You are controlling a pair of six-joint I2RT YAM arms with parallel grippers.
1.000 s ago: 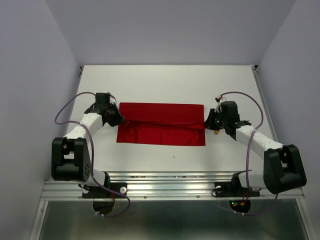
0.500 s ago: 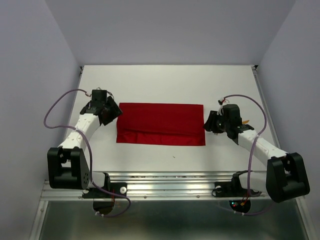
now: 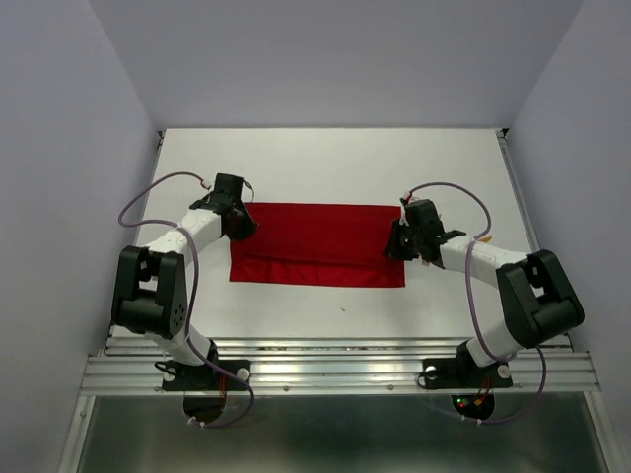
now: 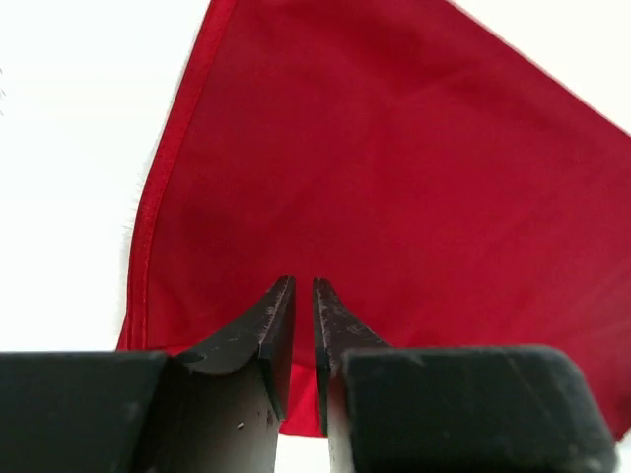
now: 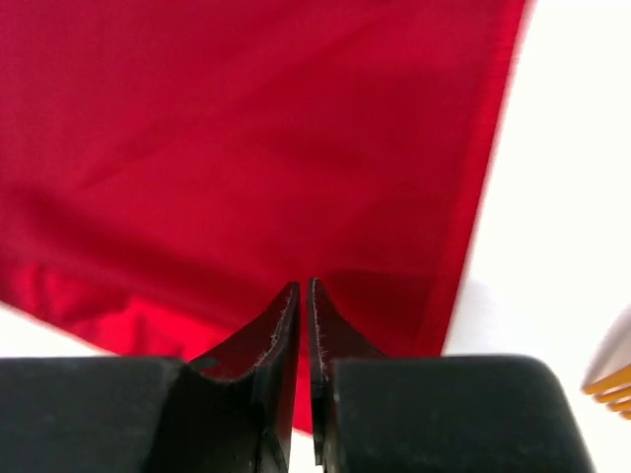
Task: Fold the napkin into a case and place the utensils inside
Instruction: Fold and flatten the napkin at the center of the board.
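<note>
Plain bright red napkin (image 3: 317,243), white table (image 3: 335,163)

On table (image 3: 325,168), napkin (image 3: 317,244); utensil (image 5: 613,379) perhaps right.

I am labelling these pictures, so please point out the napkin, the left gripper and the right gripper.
napkin (image 3: 315,244), top external view, middle of the red cloth.
left gripper (image 4: 304,286), left wrist view, between its two fingertips.
right gripper (image 5: 303,286), right wrist view, between its two fingertips.
</note>
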